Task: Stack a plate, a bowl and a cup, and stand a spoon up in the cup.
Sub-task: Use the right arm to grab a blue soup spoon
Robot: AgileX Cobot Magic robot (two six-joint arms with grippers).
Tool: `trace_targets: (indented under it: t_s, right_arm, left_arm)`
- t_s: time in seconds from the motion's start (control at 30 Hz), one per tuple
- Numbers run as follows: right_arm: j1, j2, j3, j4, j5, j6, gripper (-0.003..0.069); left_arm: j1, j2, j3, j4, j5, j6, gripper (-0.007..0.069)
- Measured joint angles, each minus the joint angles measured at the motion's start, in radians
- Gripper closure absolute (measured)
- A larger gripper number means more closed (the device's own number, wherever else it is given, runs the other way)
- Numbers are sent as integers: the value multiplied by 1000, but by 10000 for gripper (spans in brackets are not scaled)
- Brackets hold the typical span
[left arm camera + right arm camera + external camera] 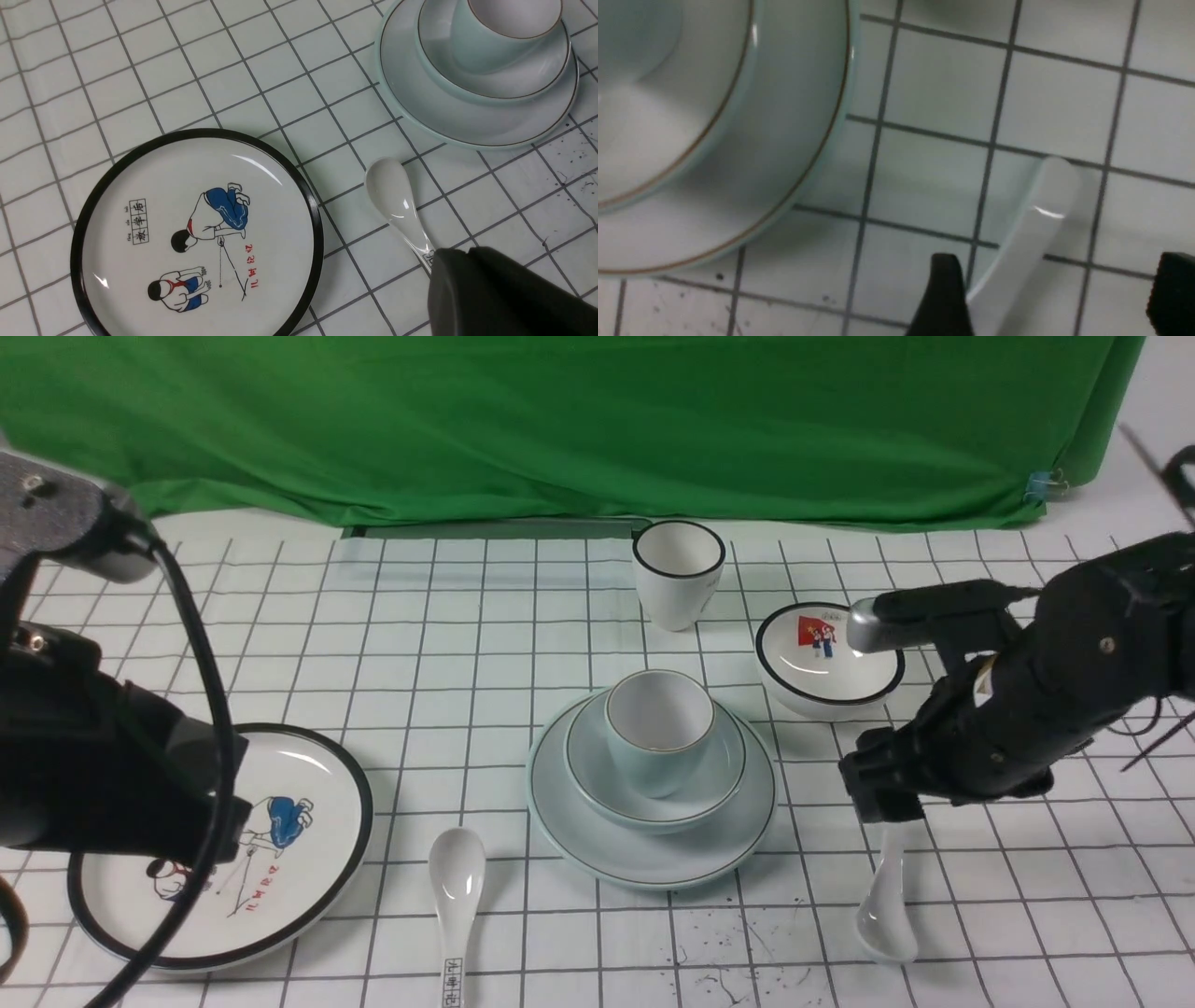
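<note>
The plain pale blue-green round plate [651,870] is carrying the matching plain bowl [721,775], and the short handleless blue-green cup [653,751] is sitting upright in that bowl, empty. The glossy white ceramic spoon [887,915] is lying right of the stack, its handle between the spread fingers of the right gripper [1057,294]. The left gripper [509,298] is clenched, holding nothing.
</note>
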Motion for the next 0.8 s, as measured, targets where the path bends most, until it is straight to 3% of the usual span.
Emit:
trace_targets:
  t_s: [0.13, 0.3, 0.53, 0.8]
  right_arm:
    - [0, 83, 0, 1, -24, 29, 98]
    - [0, 125, 0, -2, -26, 35, 158]
    - [-7, 125, 0, -3, -27, 28, 503]
    - [5, 13, -63, 1, -12, -79, 499]
  left_arm:
    - [0, 0, 0, 0, 0, 6, 661]
    - [0, 0, 0, 0, 0, 15, 661]
    - [0, 0, 0, 7, 0, 19, 661]
    - [0, 0, 0, 17, 11, 19, 661]
